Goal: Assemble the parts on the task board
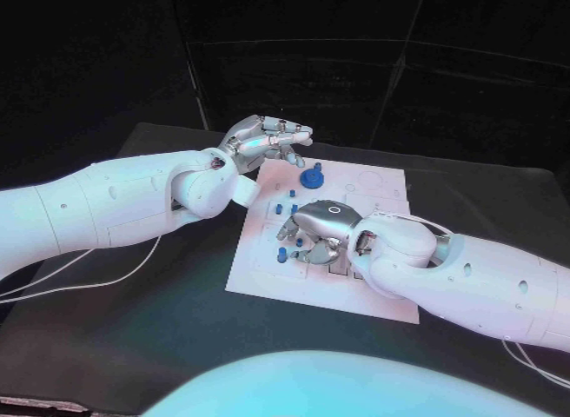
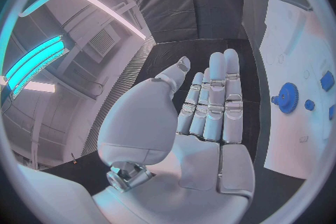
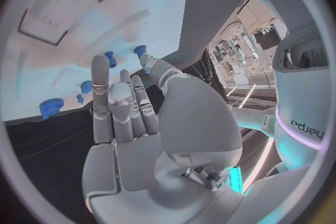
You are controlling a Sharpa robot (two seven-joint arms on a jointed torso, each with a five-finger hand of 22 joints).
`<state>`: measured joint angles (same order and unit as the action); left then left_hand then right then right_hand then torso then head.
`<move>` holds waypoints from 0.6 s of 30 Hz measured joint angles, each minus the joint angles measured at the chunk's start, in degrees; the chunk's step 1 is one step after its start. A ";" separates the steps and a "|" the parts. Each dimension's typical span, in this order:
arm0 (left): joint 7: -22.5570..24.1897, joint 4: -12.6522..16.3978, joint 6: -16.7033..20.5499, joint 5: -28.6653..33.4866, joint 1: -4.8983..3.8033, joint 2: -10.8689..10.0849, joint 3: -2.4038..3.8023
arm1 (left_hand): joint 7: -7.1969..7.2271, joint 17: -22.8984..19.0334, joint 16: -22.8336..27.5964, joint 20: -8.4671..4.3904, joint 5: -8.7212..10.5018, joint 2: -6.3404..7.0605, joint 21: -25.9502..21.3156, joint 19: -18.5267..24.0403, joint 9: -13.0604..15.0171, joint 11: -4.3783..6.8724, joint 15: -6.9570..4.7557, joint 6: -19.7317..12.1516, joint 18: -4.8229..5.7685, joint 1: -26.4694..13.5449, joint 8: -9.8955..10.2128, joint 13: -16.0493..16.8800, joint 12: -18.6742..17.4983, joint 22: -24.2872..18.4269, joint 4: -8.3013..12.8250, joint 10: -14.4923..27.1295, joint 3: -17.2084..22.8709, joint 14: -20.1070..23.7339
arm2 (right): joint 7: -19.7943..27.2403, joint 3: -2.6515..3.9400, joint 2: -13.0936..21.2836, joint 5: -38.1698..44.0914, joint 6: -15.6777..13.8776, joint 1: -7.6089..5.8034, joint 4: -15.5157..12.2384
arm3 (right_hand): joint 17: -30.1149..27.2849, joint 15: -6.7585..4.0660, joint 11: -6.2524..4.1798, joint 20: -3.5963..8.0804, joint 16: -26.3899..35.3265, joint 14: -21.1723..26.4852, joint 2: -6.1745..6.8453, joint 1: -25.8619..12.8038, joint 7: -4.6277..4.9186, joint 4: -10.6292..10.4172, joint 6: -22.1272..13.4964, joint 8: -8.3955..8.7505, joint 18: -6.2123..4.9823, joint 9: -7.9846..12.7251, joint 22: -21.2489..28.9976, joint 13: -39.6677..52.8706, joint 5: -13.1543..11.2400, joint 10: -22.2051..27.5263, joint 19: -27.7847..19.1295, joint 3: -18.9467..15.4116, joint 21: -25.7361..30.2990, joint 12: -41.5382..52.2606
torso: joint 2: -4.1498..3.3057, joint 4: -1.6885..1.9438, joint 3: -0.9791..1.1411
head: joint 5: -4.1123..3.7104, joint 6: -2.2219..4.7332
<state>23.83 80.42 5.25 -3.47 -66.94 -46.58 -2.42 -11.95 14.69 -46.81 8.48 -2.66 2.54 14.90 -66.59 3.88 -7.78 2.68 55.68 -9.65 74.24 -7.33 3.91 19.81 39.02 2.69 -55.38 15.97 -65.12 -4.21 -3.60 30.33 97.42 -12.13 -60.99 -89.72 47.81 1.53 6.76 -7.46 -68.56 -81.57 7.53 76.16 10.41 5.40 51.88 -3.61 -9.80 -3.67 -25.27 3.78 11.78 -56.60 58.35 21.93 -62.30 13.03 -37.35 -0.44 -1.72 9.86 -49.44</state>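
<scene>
Blue gear stands just beside the empty left hand.

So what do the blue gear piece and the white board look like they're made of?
The blue gear piece looks like moulded or printed plastic: one even matte blue, toothed rim in the left wrist view, no metallic glint. The task board looks like a thin, flat, matte white sheet with faint printed outlines, plastic or coated card; I cannot tell which.

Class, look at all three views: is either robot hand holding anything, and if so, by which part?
Nothing is held. The left robot hand is flat and bare beside the task board; the right robot hand is open above it, palm bare.
</scene>
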 measured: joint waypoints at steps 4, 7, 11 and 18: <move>-0.03 0.01 -0.05 0.00 0.00 -0.04 0.00 | 0.00 0.00 0.00 0.00 0.00 0.00 0.00 0.00 0.00 0.00 0.00 0.00 0.00 0.00 0.00 0.00 0.00 0.00 0.00 0.00 0.00 0.00 | 0.09 0.13 2.61 -0.42 -3.87 0.00 -2.34 | -0.10 0.00 -0.11 0.00 0.00 0.00 0.30 0.30 0.02 0.15 -0.14 0.00 0.00 0.00 0.00 0.00 0.40 0.11 0.00 -0.15 0.00 0.11 | 0.08 -0.06 0.00 | -0.57 0.24; -0.06 0.02 -0.08 0.00 0.00 -0.12 0.00 | 0.00 0.00 0.00 0.00 0.00 0.00 0.00 0.00 0.00 0.00 0.00 0.00 0.00 0.00 0.00 0.00 0.00 0.00 0.00 0.00 0.00 0.00 | 0.31 0.38 5.57 -1.76 -6.19 -0.31 -4.65 | 0.17 0.00 -0.11 0.00 -0.33 0.00 0.30 0.30 0.02 0.14 -0.14 0.00 0.00 -0.07 0.00 0.00 0.75 0.11 0.00 -0.17 0.00 0.80 | 0.15 -0.09 -0.01 | -1.45 0.47; -0.09 0.03 -0.11 0.00 0.00 -0.26 0.00 | 0.00 0.00 0.00 0.00 0.00 0.00 0.00 0.00 0.00 0.00 0.00 0.00 -0.01 0.00 0.00 0.00 0.00 0.01 0.00 0.00 0.00 0.00 | 0.47 1.15 9.27 -5.18 -8.14 -1.21 -6.66 | 1.41 0.01 -0.04 0.00 -1.45 -0.05 -0.49 -0.56 0.52 -0.91 0.71 -0.78 0.00 -0.39 -0.01 0.30 0.75 -1.73 0.00 -1.22 -0.13 2.32 | 0.34 -0.23 -0.03 | -2.61 0.72; -0.15 -0.05 -0.17 0.00 0.00 -0.31 -0.01 | 0.00 -0.01 0.00 0.00 0.00 0.00 0.00 0.00 0.00 0.00 0.00 0.00 0.00 0.00 0.00 0.00 0.00 0.01 0.00 0.00 0.00 0.00 | 0.48 1.67 17.72 -15.93 -9.93 -2.36 -9.83 | 14.45 -2.96 -3.83 2.47 -9.23 -2.41 -1.44 -4.47 -2.08 -4.86 4.38 -2.52 0.00 -0.76 -10.21 7.66 0.41 -16.73 7.26 -5.22 -6.31 15.54 | 0.78 -0.68 -0.10 | -4.94 0.98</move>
<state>23.69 80.38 5.09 -3.47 -66.94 -46.89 -2.43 -11.95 14.68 -46.82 8.48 -2.66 2.54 14.91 -66.59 3.88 -7.78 2.68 55.68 -9.65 74.24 -7.33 3.90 19.80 39.03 2.69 -55.38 15.97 -65.12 -3.73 -1.93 48.05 81.49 -22.05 -63.35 -99.55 62.27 -1.43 2.93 -4.99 -77.80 -83.98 6.09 71.70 8.32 0.54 56.26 -6.13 -9.80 -4.44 -35.47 11.45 12.19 -73.33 65.62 16.71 -68.61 28.57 -36.57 -1.12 -1.83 4.92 -48.46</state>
